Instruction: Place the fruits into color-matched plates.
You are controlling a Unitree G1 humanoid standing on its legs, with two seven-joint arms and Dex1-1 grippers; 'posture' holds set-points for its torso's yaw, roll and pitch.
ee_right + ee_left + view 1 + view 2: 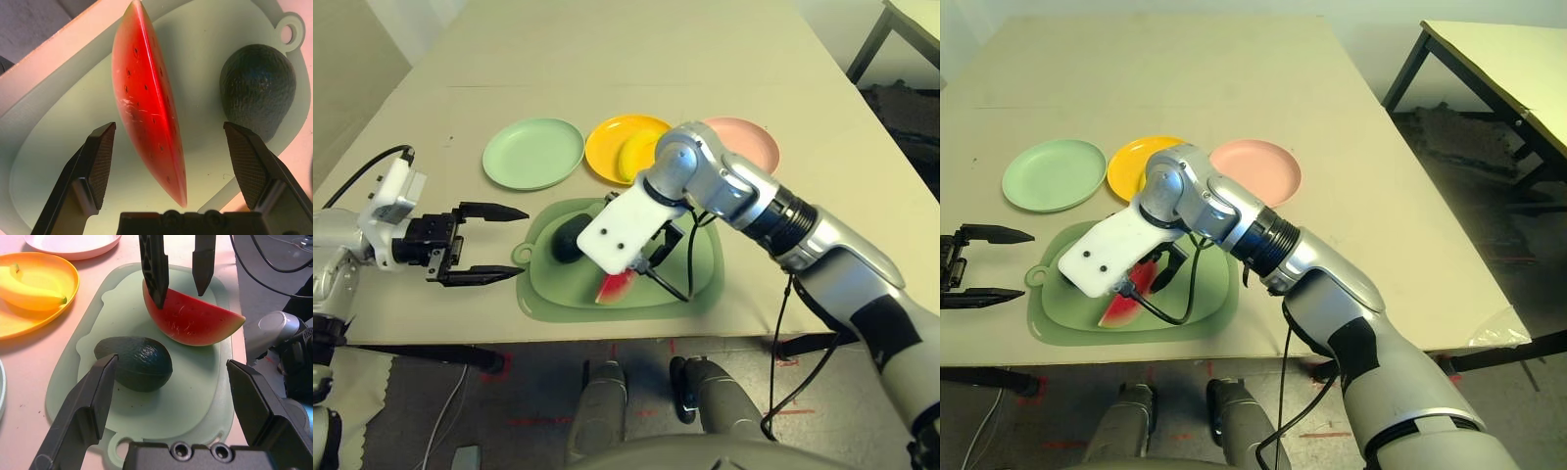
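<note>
To the left, the mint green plate (533,155) is empty, beyond the left fingers (492,211), which are spread apart with nothing between them. Just ahead of their tips, in line with the gap, the avocado (139,364) rests on the green mat (543,304), so that fruit is left to do. Next along, the banana (32,291) lies in the yellow plate (602,147), farther from the left fingers than the avocado: one match done, two to go, by my reckoning. The right fingers (98,166) are parted too, holding nothing, above the mat. The watermelon wedge (146,107) lies ahead of the opening between them, unheld, the avocado off to their left side. Farthest right, beyond these fingers, the pink plate (1258,171) is empty, presumably awaiting the wedge
</note>
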